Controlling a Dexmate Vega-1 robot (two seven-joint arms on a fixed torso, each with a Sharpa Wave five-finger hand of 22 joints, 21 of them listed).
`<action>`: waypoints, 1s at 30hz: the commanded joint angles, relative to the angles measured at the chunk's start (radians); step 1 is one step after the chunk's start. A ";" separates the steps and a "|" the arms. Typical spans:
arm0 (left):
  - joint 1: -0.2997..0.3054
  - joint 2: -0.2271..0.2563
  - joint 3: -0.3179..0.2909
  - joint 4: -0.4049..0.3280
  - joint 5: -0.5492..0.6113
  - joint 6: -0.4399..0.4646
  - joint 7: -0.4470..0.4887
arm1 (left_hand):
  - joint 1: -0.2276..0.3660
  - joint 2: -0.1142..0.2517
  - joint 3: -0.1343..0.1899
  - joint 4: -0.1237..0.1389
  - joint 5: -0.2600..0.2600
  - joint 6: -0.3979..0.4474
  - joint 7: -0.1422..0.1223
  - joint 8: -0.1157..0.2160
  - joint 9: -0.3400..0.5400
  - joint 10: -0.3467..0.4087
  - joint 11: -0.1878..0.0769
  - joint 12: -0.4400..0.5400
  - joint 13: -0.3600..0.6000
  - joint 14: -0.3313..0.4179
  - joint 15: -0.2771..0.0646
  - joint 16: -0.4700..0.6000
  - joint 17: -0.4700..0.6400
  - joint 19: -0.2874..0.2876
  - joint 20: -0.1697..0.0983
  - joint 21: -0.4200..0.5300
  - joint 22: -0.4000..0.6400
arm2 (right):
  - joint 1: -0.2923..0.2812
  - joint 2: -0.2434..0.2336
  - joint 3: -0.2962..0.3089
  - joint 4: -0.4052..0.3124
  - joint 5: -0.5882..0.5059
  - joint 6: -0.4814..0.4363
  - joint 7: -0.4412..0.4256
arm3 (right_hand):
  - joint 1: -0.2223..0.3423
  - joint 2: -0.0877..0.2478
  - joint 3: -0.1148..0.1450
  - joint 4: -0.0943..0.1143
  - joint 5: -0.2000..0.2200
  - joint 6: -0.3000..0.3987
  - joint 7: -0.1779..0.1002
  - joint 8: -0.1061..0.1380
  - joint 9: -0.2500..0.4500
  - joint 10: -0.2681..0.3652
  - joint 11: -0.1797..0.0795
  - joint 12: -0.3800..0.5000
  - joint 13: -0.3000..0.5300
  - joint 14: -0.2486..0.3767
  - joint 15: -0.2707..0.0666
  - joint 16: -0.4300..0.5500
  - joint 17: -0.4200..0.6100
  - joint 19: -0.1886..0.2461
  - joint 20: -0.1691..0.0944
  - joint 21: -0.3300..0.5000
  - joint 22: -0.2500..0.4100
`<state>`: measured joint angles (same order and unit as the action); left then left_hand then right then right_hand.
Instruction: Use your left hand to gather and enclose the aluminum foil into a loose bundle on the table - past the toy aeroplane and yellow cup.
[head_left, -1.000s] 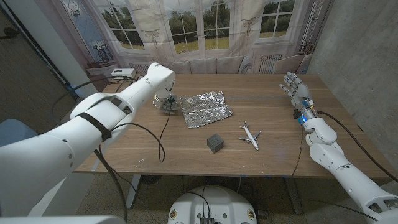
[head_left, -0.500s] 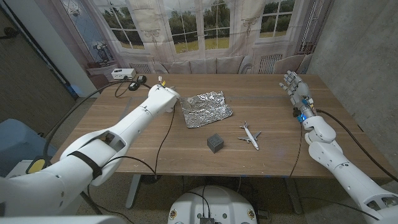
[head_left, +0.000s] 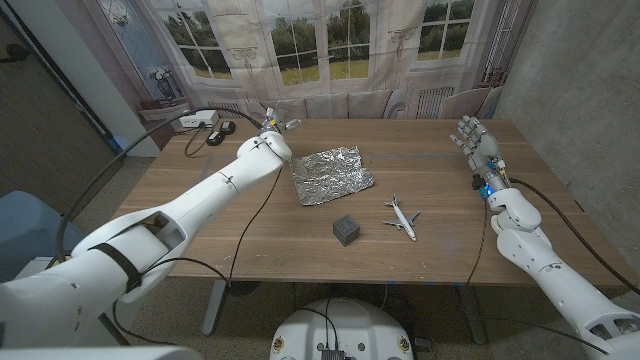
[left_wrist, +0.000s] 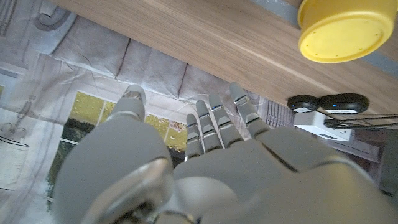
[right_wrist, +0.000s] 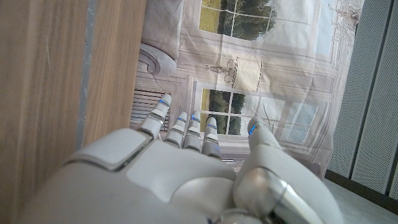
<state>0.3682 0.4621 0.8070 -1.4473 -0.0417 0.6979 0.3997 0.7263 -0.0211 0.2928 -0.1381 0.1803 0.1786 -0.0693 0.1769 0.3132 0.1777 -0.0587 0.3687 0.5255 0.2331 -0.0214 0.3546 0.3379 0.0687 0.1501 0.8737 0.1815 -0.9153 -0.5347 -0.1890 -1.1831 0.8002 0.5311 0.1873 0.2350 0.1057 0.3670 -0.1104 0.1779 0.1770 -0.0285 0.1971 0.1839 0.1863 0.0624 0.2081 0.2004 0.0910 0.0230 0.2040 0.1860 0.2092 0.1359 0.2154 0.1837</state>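
Observation:
A crinkled sheet of aluminum foil (head_left: 332, 173) lies spread out on the wooden table (head_left: 200, 230), past the toy aeroplane (head_left: 402, 216). My left hand (head_left: 273, 127) is stretched out near the table's far edge, just left of the foil's far corner and apart from it. Its fingers (left_wrist: 211, 121) are straight and hold nothing. The yellow cup (left_wrist: 344, 28) stands on the table beside the left hand (left_wrist: 205, 162). My right hand (head_left: 476, 137) is held up at the table's right edge, fingers spread and empty, and its palm (right_wrist: 180, 168) faces the right wrist camera.
A dark grey cube (head_left: 346, 229) sits in front of the foil, left of the aeroplane. A white power strip (head_left: 199, 119) with black plugs (left_wrist: 323, 101) and cables lies at the table's far left corner. A printed window backdrop hangs behind the table.
My left arm has swung away from the foil's left side and stretched toward the table's far edge. The foil, aeroplane, cube and right hand have not moved.

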 joint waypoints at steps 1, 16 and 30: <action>-0.150 0.051 0.124 0.033 0.092 -0.022 -0.333 | -0.010 -0.023 -0.014 0.006 0.006 -0.050 -0.008 0.000 -0.026 -0.035 0.004 -0.037 -0.029 -0.044 0.016 -0.042 -0.037 -0.017 0.011 -0.021 -0.003 | -0.032 -0.015 0.017 -0.029 0.000 0.018 -0.007 | -0.007 0.001 0.003 0.005 0.007 0.012 0.003 0.003 0.002 0.010 -0.002 0.003 0.003 0.010 -0.002 -0.002 0.003 0.005 -0.001 0.006 0.003; -0.342 0.032 0.268 0.107 0.217 -0.017 -0.692 | -0.043 -0.053 -0.049 0.015 0.023 -0.119 -0.023 0.007 -0.073 -0.091 -0.011 -0.096 -0.081 -0.115 0.057 -0.110 -0.101 -0.085 0.046 -0.088 -0.007 | -0.047 -0.019 0.028 -0.032 0.011 0.034 0.011 | -0.010 -0.001 0.003 0.004 0.007 0.015 0.003 0.003 0.002 0.012 0.002 0.003 0.003 0.010 -0.003 -0.003 0.002 0.005 0.000 0.005 0.003; -0.483 -0.010 0.408 0.163 0.388 -0.056 -0.928 | 0.045 -0.054 -0.052 -0.011 0.065 -0.128 -0.104 0.016 -0.107 -0.104 -0.047 -0.133 -0.133 -0.199 0.060 -0.162 -0.148 -0.148 0.020 -0.166 -0.007 | -0.091 -0.024 0.045 -0.066 0.024 0.042 0.004 | -0.015 -0.001 0.002 0.007 0.007 0.018 0.004 0.002 0.002 0.012 0.003 0.002 0.003 0.012 -0.004 -0.003 0.002 0.005 0.000 0.005 0.003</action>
<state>-0.0071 0.4785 1.1140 -1.3201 0.1760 0.6739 -0.2685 0.7519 -0.0744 0.2403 -0.1386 0.2321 0.0539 -0.1465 0.1888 0.2078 0.0897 -0.1102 0.2447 0.3989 0.0476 0.0361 0.1965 0.1921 -0.0668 0.1641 0.7181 0.1721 -0.9645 -0.5524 -0.1608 -1.2161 0.8158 0.5661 0.1960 0.2219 0.1060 0.3671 -0.1105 0.1819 0.1823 -0.0231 0.1971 0.1838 0.1881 0.0642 0.2081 0.2004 0.0965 0.0175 0.2040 0.1862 0.2091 0.1359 0.2154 0.1836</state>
